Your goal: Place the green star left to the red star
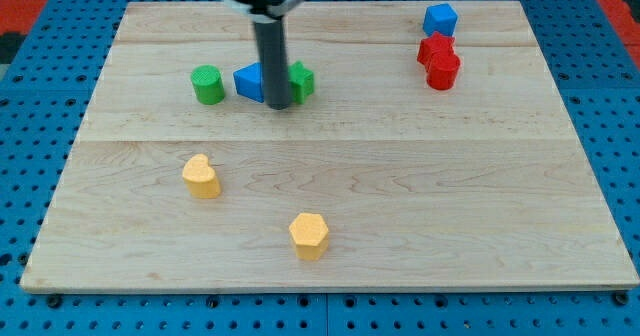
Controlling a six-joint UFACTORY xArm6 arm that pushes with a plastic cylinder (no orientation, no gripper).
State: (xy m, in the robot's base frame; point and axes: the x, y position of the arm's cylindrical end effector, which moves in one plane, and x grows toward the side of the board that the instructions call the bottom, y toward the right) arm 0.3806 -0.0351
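Green star (300, 80): near the view's top, left of centre on the counter (400, 206), partly hidden behind the rod; touching or just beside my tip
Tool: a bare rod, nothing to open or close, holding nothing; my tip (279, 106) sits at the star's left edge, between it and the blue triangle (250, 82)
Red star (436, 49): well apart, toward the view's top right, with a red block (443, 71) touching below and a blue cube (440, 20) just above
Others: green cylinder (208, 84) left of the triangle; yellow heart (201, 176) and yellow hexagon (309, 235) lower down
Handling: looks light, stiff, likely to slide easily and spin if pushed off-centre
Contact: press its left face, in line with its middle
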